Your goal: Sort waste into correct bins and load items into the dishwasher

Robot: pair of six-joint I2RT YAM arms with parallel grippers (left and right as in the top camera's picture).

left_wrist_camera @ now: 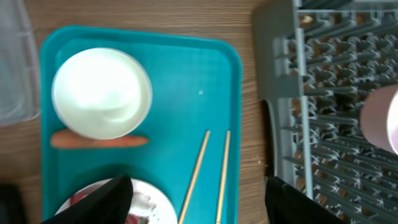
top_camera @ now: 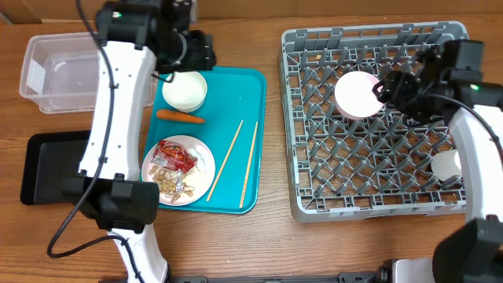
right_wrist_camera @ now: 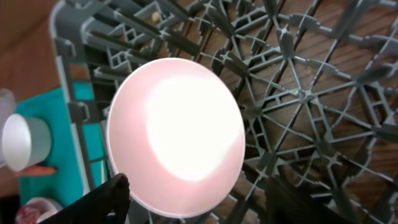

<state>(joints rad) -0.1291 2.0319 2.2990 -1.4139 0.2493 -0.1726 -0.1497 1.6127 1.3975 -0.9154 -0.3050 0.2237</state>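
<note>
While one pink bowl already lies in the grey dish rack and the small cup sits by the rack's right wall, most of the job looks undone. The second bowl, the carrot, the chopsticks and the plate carrying the red wrapper and peanuts are all on the teal tray. No waste shows in the clear tub or on what can be seen of the black tray, part of which the left arm covers. I judge the loading partly done and the sorting not yet begun. The left gripper hangs over the teal tray with its jaws spread wide and nothing between them, the second bowl and carrot lying ahead of it. The right gripper is likewise spread wide above the rack at the loaded bowl's edge; one finger may be touching the rim, though glare on the bowl makes that hard to settle. Only the overhead view gives the cup and all that lies on the plate. The left wrist view shows that gripper's fingers clear of the second bowl and the carrot, with the carrot just beside the bowl. The right wrist view shows the loaded bowl close among the upright pegs, with the table's wood visible through the lattice.
</note>
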